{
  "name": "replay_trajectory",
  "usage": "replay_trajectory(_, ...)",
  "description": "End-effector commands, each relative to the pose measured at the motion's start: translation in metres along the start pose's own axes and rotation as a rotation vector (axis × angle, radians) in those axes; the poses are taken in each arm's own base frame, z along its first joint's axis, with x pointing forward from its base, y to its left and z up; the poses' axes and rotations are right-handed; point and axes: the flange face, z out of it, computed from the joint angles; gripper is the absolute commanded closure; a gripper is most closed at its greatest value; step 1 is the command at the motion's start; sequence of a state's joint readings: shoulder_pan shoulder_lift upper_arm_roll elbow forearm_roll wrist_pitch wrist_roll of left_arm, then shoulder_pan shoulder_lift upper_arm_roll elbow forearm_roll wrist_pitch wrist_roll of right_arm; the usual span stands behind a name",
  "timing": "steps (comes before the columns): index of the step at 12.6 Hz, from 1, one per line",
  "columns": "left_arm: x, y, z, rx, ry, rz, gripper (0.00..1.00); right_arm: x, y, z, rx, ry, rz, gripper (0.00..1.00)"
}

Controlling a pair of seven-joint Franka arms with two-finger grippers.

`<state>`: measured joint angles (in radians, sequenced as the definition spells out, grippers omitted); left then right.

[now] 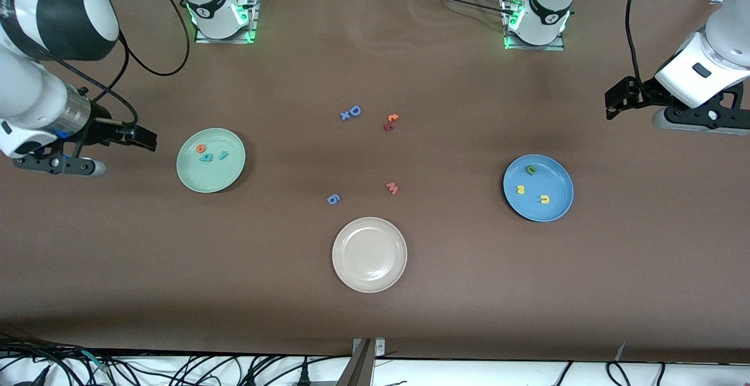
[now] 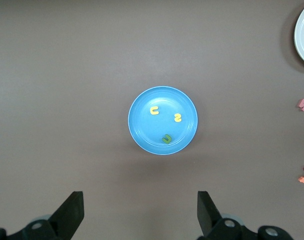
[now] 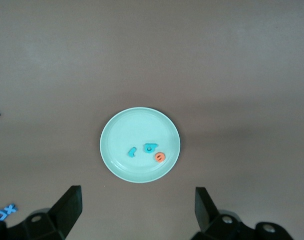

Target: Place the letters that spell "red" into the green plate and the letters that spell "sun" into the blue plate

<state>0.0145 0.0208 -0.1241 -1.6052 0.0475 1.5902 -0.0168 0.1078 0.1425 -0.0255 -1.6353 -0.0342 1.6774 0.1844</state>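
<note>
My green plate (image 1: 233, 170) sits toward my right arm's end of the tabletop (image 1: 375, 310), holding the orange e (image 1: 201, 148), teal d (image 1: 205, 158) and teal r (image 1: 223, 155). The blue plate (image 1: 556, 201), toward my left arm's end, holds the green arch (image 1: 531, 170), yellow s (image 1: 520, 189) and yellow arch (image 1: 545, 199). My right hand (image 1: 143, 139) and left hand (image 1: 615, 102) hang open, empty, over bare tabletop.
</note>
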Motion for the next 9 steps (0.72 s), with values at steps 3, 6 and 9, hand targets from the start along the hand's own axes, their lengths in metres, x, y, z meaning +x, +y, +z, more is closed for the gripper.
replay_trajectory(3,0.003,0.001,-0.005,-0.032,0.009,0.008,0.00,-0.022,0.007,-0.024,0.070,0.011,0.015,0.00)
replay_trajectory(6,0.003,0.001,-0.005,-0.032,0.009,0.007,0.00,-0.025,0.003,-0.025,0.067,0.001,0.005,0.00)
replay_trajectory(9,0.003,0.000,-0.005,-0.030,0.009,0.006,0.00,-0.027,0.004,-0.023,0.066,-0.019,0.009,0.00)
